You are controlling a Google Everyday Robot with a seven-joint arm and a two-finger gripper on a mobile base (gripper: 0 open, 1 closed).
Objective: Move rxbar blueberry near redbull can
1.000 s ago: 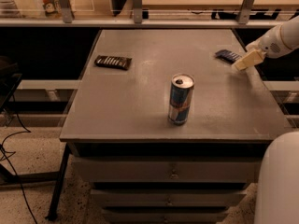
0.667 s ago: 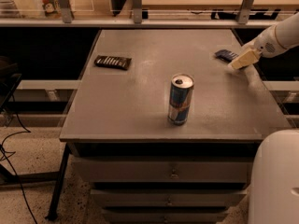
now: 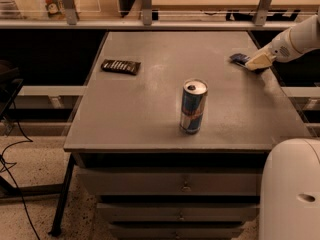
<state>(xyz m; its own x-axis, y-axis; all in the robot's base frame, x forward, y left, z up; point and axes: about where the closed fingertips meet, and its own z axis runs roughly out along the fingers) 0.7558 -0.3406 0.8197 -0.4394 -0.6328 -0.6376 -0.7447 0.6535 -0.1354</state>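
The redbull can stands upright near the front middle of the grey table. The rxbar blueberry lies flat near the table's far right edge; only its left end shows, the rest is hidden behind the gripper. My gripper reaches in from the right on a white arm and sits low at the bar's right end, touching or almost touching it. The bar is well behind and to the right of the can.
A dark brown bar with white lettering lies at the table's far left. A shelf rail with posts runs behind the table. Drawers are below the tabletop. My white body fills the bottom right.
My gripper has shifted slightly left along the blue bar. The bar, the can and the brown bar have not moved.
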